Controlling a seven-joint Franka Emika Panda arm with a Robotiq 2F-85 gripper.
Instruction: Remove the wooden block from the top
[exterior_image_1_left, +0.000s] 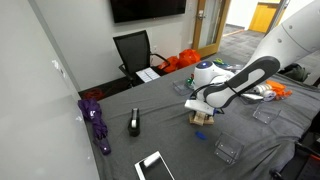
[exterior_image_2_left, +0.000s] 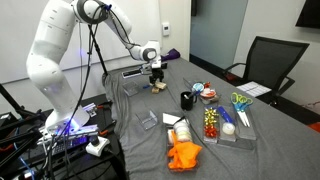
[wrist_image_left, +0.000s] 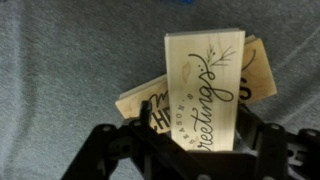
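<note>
1. In the wrist view, a wooden slab (wrist_image_left: 140, 105) sticks out to the left, its dark printed letters mostly covered.
2. The wooden block (wrist_image_left: 205, 90) lies on top of it and reads "greetings" in script beside a sprig.
3. Two printed wooden pieces are counted.
4. The block's long axis runs bottom to top, crossing the slanted slab.
5. The gripper (wrist_image_left: 205, 165) is closing on its near end, fingers (wrist_image_left: 272, 150) beside its long sides.

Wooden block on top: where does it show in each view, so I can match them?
In an exterior view: block right of centre, under the hand.
In an exterior view: block upper centre, under the hand.
Wrist view: block mid-frame, lettered, lying across a slab; hand at the bottom.
Shared landmark: the hand, at the block in every view.
</note>
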